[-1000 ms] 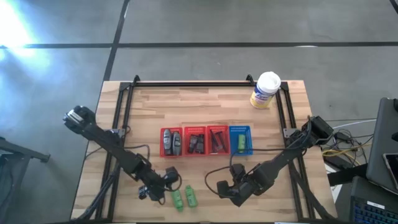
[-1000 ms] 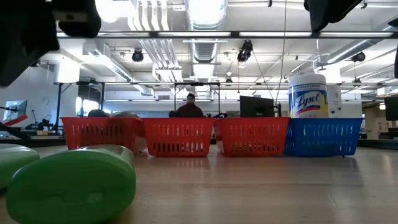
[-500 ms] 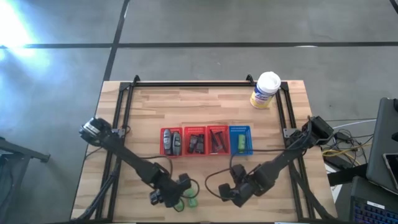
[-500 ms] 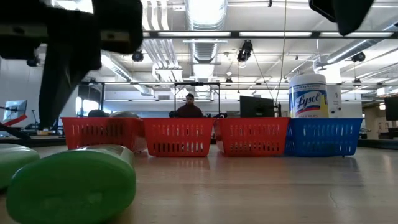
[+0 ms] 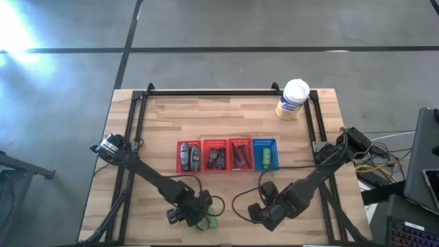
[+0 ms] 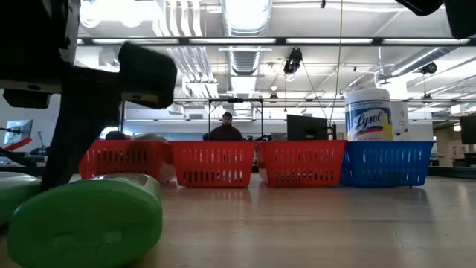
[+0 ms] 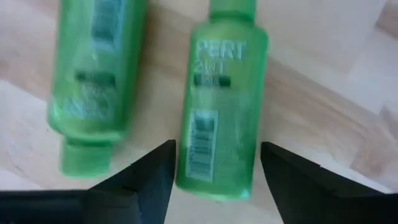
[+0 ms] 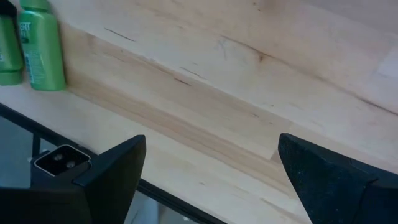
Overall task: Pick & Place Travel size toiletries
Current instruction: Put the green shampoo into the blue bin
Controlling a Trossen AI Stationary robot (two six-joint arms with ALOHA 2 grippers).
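Note:
Two bright green tubes (image 7: 96,81) (image 7: 224,112) lie flat side by side on the wood near the table's near edge, and fill the left of the low view (image 6: 85,223). My left gripper (image 7: 217,162) is open and low over them (image 5: 199,218). Its fingers stand on either side of the base end of the tube printed PERT; I see no touch. My right gripper (image 8: 211,146) is open above bare wood to their right (image 5: 260,214). Grey bottles (image 5: 188,156), dark packets (image 5: 216,156), black sticks (image 5: 239,154) and one green tube (image 5: 265,159) lie in the baskets.
Three red baskets (image 6: 212,164) and a blue one (image 6: 387,162) stand in a row at mid-table. A white-lidded tub (image 5: 293,100) is at the far right corner. A black frame (image 5: 206,92) rims the table. A person sits in the room behind (image 6: 227,130).
My left gripper has moved toward the table's right and near edge and come down over the two green tubes, its open fingers now straddling one of them. The tubes have stayed where they were.

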